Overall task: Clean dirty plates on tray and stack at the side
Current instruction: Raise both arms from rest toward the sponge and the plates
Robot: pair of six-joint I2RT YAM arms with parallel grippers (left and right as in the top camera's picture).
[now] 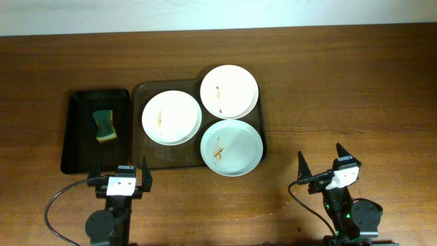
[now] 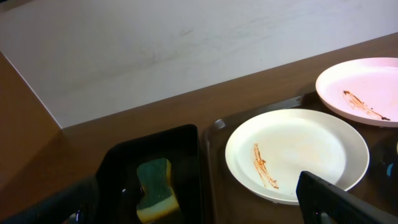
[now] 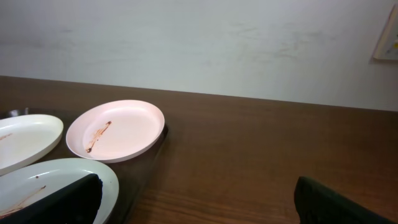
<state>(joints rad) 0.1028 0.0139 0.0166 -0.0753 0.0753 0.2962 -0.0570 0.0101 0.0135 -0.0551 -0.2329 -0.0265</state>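
Three dirty plates lie on the brown tray (image 1: 147,147): one at the left (image 1: 171,117), one at the back right (image 1: 229,90) and one at the front right (image 1: 231,147), each with brown sauce streaks. My left gripper (image 1: 119,179) is open and empty near the table's front edge, in front of the tray's left corner. My right gripper (image 1: 321,171) is open and empty, right of the tray. The left wrist view shows the left plate (image 2: 297,152) and the back plate (image 2: 367,90). The right wrist view shows the back plate (image 3: 116,130) and the front plate (image 3: 37,177).
A narrow black tray (image 1: 78,130) left of the brown tray holds a green and yellow sponge (image 1: 104,126), which also shows in the left wrist view (image 2: 155,190). A white wall rises beyond the table's far edge.
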